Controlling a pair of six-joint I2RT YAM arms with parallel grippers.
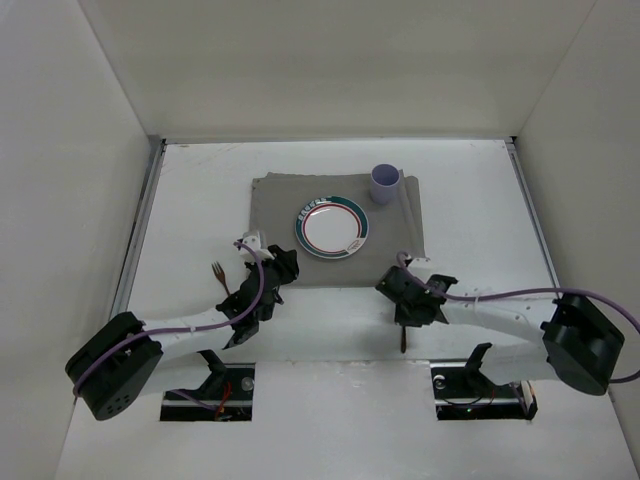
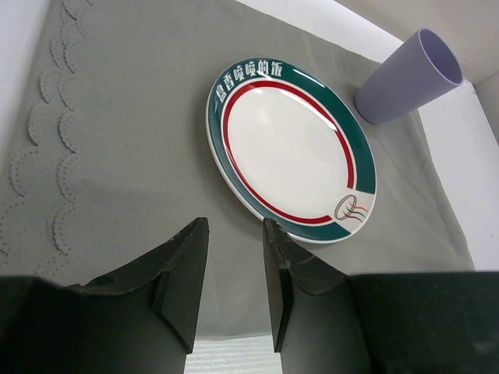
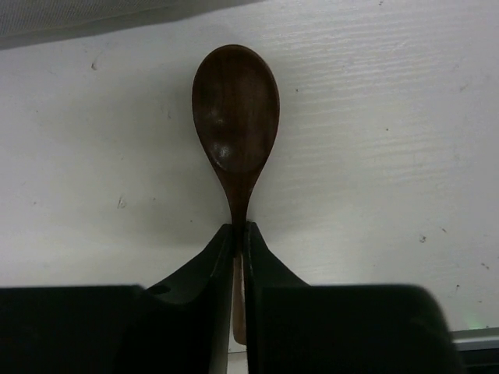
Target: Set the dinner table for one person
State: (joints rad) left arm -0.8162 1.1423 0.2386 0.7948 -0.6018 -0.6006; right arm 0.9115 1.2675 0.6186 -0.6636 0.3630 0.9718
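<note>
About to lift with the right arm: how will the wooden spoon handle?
Probably stiff and light: the spoon looks like solid wood. The right end effector pinches only its thin neck, so the bowl may swivel.

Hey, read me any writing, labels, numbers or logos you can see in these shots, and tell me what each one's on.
"一盘香喷喷的饭": white Chinese characters on the green rim of the plate, left wrist view; a likely reading, since some strokes are soft.
Red swirl emblem on the same rim: a sign, with no legible letters.
Purple cup, wooden spoon, grey mat: no text visible.
Top view: the plate lettering is too small to read.
</note>
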